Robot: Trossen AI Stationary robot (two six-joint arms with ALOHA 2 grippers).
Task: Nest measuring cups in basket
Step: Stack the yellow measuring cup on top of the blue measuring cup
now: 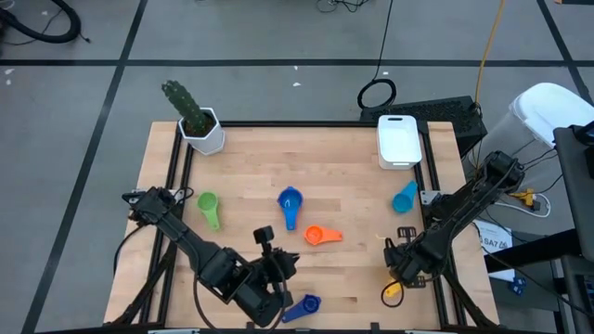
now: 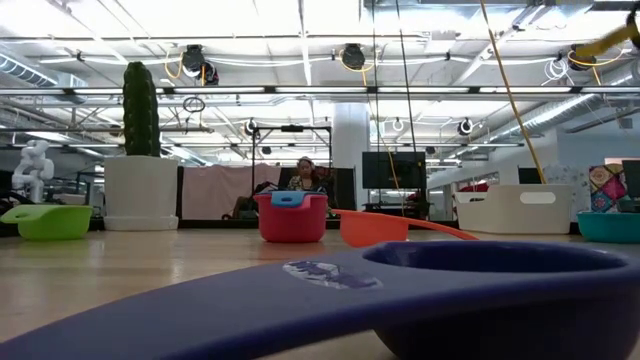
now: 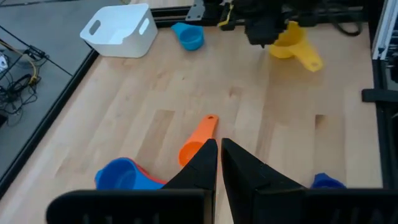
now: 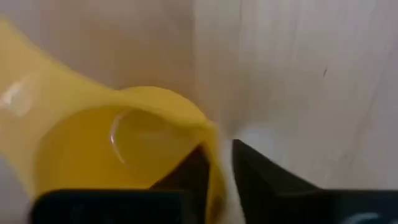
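My right gripper [image 1: 394, 276] points down at the near right of the table, shut on a yellow measuring cup [image 3: 289, 46]. My left gripper [image 3: 219, 163] hovers shut and empty near the front middle, with an orange cup [image 1: 322, 236] just ahead of it. A blue cup sits inside a red one [image 2: 292, 215] at mid-table. Resting on the table are a green cup [image 1: 208, 209] at the left, a light blue cup [image 1: 405, 197] at the right and a dark blue cup [image 1: 302, 306] by the front edge. The white basket [image 1: 397, 139] stands at the far right. My right gripper pinches the yellow cup's rim wall [image 4: 214, 165], one finger [image 4: 186, 171] inside the bowl and the other [image 4: 264, 183] outside. The fingers come from above, pointing down. The cup stays upright, its handle [image 3: 308, 60] sticking out sideways; whether its base is still on the table I cannot tell.
A white hexagonal pot with a green cactus [image 1: 200, 125] stands at the far left corner. Bare wood lies between the cups and the basket. Black rails run along the table's left and right edges.
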